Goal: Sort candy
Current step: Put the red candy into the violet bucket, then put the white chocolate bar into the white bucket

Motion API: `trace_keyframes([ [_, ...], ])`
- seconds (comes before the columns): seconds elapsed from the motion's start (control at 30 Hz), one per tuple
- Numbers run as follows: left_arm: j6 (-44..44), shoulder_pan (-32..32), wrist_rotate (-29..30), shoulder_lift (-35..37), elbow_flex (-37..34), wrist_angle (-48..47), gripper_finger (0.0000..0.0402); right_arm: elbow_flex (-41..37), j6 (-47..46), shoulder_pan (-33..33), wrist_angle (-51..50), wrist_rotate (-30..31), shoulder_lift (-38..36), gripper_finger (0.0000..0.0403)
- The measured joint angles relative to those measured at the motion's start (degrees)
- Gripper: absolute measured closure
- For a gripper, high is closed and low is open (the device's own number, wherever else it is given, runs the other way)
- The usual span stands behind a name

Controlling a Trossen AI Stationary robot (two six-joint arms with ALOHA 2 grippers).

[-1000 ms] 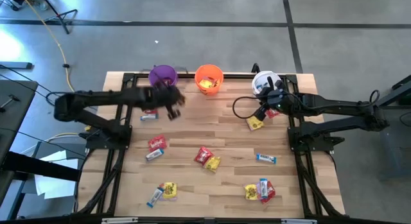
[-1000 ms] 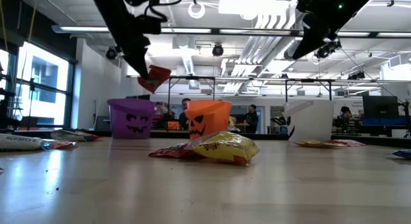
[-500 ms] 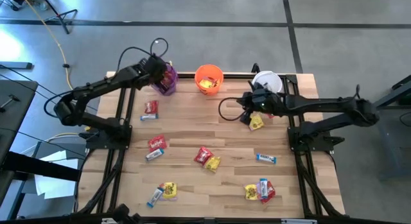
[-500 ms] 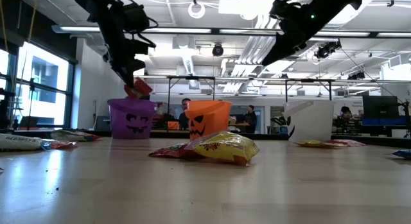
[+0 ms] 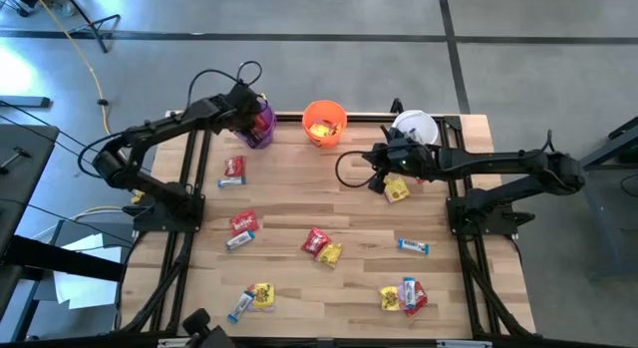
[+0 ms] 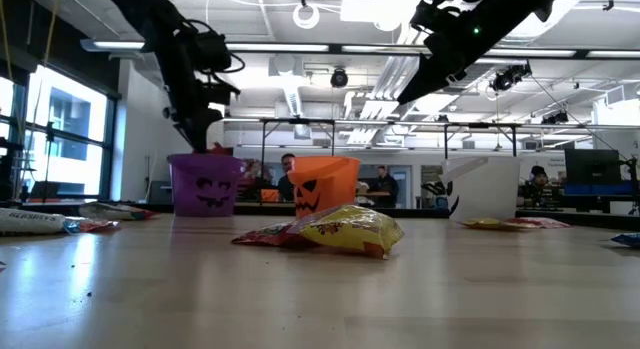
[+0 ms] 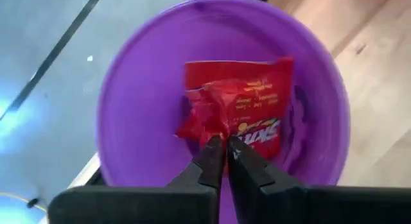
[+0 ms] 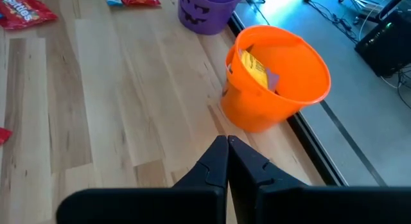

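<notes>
Your left end effector [image 7: 225, 150] hangs right over the mouth of the purple bucket [image 7: 141, 102] at the far edge of the table [image 5: 349, 203], toward its left corner. Its fingers look pressed together, with a red candy packet [image 7: 237, 112] just beyond the tips inside the bucket; you cannot tell whether the tips grip it or only touch it. Your right end effector [image 8: 227, 147] is clenched on nothing, held above the table near the orange bucket [image 8: 276, 76], which stands at the far edge beside the purple one and has a yellow packet [image 8: 253, 70] inside. The white bucket [image 5: 411, 126] stands at the far edge toward the right corner. The rest of the candy [image 5: 322, 246] lies scattered over the table: red and yellow packets and slim blue-and-white bars, from near the buckets to the near edge
</notes>
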State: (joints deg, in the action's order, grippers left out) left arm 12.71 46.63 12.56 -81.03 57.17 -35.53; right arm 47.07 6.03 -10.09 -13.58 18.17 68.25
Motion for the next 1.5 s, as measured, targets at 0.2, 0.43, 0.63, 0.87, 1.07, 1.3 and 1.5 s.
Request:
trace_keyframes([
  [0.2,1.43,-3.88,-0.01,2.36,0.00,1.74,0.0339,0.00,0.00,0.00,1.12,-0.47,0.00,0.0403],
  [0.43,1.07,-13.11,0.08,9.20,0.02,-4.44,0.0290,-0.04,0.32,0.00,1.20,-1.79,0.00,0.0403],
  [0.63,2.47,-25.85,-0.53,13.66,0.09,-15.24,0.0284,-0.09,0.37,0.00,1.21,-1.82,0.00,0.0403],
  [0.87,-3.06,-30.24,-1.11,9.75,-1.42,-27.76,0.0285,-0.09,0.37,0.00,1.45,-1.88,0.00,0.0403],
  [1.07,-2.21,-30.21,0.96,2.69,-5.89,-25.93,0.0268,-0.09,0.30,0.01,1.37,-1.94,0.00,0.0403],
  [1.3,-3.59,-30.16,3.73,-4.55,-9.97,-21.32,0.0226,-0.09,0.38,1.02,1.36,-2.14,0.00,0.0403],
  [1.5,-3.13,-30.16,9.86,-8.88,-11.50,-17.41,0.0217,-0.09,0.45,2.83,1.33,-2.14,0.00,0.0403],
])
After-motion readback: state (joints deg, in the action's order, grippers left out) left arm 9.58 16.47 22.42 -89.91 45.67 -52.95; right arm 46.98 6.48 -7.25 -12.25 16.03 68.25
